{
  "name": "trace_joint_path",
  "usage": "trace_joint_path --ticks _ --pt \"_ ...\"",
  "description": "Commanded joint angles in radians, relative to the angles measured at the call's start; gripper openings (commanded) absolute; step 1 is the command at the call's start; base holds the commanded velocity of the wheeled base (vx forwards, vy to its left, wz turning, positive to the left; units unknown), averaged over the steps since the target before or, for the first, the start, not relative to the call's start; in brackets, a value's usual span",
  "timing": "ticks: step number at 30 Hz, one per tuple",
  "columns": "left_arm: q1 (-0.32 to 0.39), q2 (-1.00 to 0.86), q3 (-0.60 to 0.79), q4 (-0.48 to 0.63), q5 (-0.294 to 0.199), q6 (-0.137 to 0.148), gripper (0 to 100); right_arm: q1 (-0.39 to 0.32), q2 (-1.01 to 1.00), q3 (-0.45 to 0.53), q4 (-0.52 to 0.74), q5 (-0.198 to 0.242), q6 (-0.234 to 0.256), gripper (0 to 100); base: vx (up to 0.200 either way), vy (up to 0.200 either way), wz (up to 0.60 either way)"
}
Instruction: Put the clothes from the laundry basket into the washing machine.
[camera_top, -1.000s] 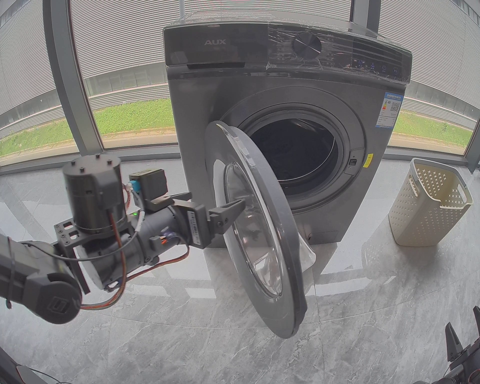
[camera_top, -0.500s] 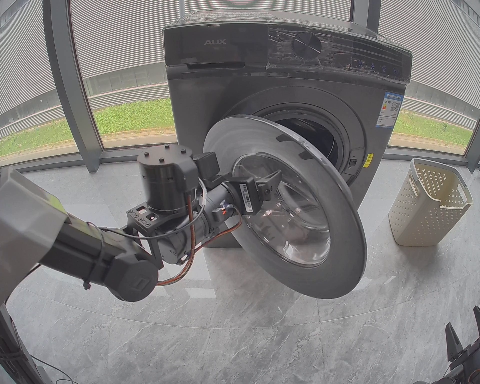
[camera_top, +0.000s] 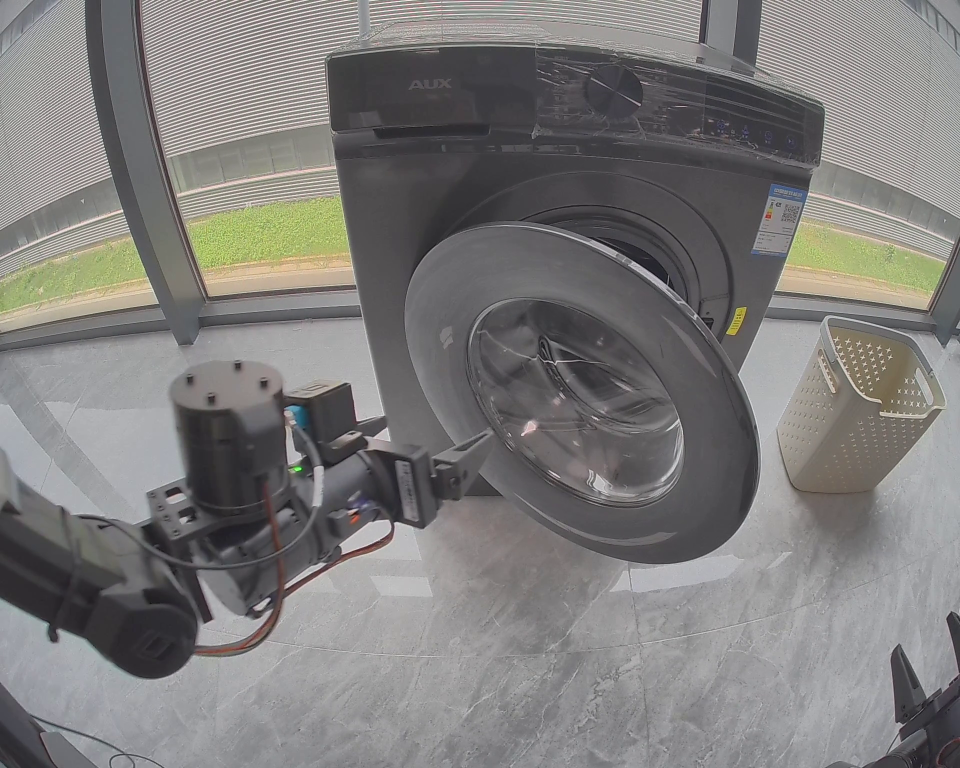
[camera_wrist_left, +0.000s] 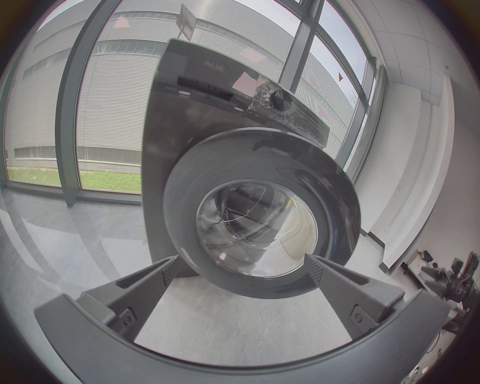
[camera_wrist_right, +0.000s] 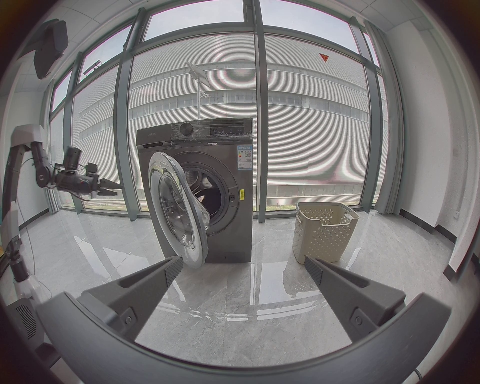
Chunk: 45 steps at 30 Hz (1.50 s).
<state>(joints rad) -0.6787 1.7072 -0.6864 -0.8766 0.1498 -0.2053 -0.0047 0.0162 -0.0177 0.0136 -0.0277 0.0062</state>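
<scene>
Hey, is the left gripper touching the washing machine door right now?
Apart. The right wrist view shows the left gripper off to the side of the door, with window and floor plainly visible between them.

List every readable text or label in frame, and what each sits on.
Brand wordmark, not quoted here: dark control panel of the grey front-loading washing machine.
Blue-and-white sticker with code square, machine front: too small to read.
Yellow sticker beside the door opening: unreadable.

Grey left gripper (camera_wrist_left: 240, 259), black cylindrical wrist motor (camera_top: 228, 425), orange cables (camera_top: 275, 570)
</scene>
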Motion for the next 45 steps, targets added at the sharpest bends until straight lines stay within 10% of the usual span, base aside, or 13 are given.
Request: trace_joint_path --ticks 1,19,31,45 --pt "0.019 -0.354 0.212 0.016 0.022 0.052 100 0.000 -0.016 0.010 0.000 0.000 0.000 100 0.000 0.000 0.00" --pt "0.278 -1.066 0.472 0.363 0.008 0.188 100 0.000 -0.016 0.010 0.000 0.000 0.000 100 0.000 0.000 0.00" --pt "0.432 -1.437 0.487 0.771 -0.022 0.198 100 0.000 -0.016 0.010 0.000 -0.001 0.000 100 0.000 0.000 0.00" --pt "0.541 -1.617 0.659 0.798 -0.073 0.208 100 0.000 -0.016 0.010 0.000 0.000 0.000 100 0.000 0.000 0.00"
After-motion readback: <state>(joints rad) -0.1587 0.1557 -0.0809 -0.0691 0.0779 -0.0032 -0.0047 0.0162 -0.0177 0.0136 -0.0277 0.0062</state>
